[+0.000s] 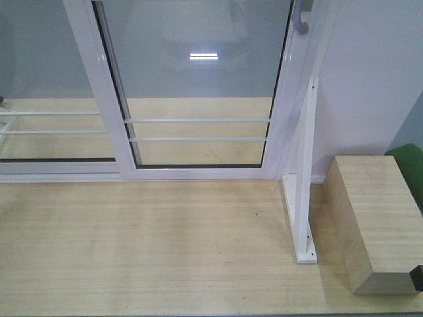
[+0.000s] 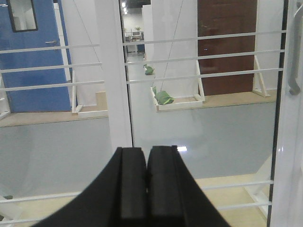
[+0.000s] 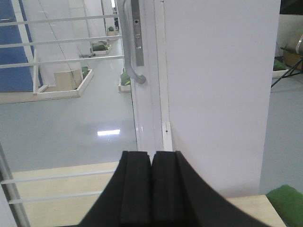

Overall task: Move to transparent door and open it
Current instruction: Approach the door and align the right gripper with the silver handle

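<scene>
I am facing the transparent door (image 1: 198, 79), which is standing straight ahead at the far edge of the wooden floor (image 1: 145, 231). Its right stile appears to be sitting shut against the jamb by the white wall (image 3: 218, 85). I am carrying the left tool (image 2: 147, 156) and the right tool (image 3: 152, 158) with their fingers pressed together, pinching nothing.

The pull handle (image 3: 129, 52) is hanging above and slightly left of my right tool, apart from it. As I see it, the main danger is reaching in with the fingers shut, because I would be nudging the handle or tapping the glass instead of gripping. The wall is crowding the handle closely, so a reach drifting right would be scraping it. Pushing forward rather than sideways would be loading the frame without sliding it. Low on the right, the white bracket (image 1: 305, 172) and the wooden block (image 1: 373, 218) are sitting where the base could be catching them.

The front view is showing the door's foot, the second glass panel (image 1: 39, 59) to its left, and the bracket and block, but only the handle's lower tip and neither tool. The right wrist view is giving most of the handle and its lock plate. The left wrist view is catching the handle only at its right edge.
</scene>
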Controlling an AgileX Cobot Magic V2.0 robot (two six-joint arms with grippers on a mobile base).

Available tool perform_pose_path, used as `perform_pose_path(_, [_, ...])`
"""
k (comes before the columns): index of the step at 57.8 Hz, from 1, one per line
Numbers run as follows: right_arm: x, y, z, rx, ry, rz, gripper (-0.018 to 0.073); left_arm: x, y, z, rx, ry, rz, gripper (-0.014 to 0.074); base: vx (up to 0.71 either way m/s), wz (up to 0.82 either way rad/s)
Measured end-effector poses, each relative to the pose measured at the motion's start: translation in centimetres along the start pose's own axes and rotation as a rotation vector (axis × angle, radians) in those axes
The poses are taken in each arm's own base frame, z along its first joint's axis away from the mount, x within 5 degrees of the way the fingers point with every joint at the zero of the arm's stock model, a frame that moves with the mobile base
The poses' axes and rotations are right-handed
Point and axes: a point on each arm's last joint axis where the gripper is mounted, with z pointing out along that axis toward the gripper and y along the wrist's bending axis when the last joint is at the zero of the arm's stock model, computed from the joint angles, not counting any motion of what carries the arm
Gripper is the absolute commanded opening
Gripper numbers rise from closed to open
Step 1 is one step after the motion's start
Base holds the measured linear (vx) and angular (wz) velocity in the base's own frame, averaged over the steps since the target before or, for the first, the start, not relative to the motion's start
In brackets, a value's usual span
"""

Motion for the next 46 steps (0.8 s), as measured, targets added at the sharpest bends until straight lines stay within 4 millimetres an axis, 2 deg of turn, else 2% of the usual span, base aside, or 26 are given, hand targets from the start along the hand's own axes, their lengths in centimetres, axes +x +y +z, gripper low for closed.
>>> perform_pose_path(23, [0.00,0.00,0.00,0.000,0.000,0.000,-0.0006,0.00,0.00,0.00,0.000,0.000,0.000,-0.0006,0.38,-0.02])
perform_pose_path(46, [0.00,0.00,0.00,0.000,0.000,0.000,-0.0006,0.00,0.00,0.00,0.000,0.000,0.000,-0.0006,0.23,0.02])
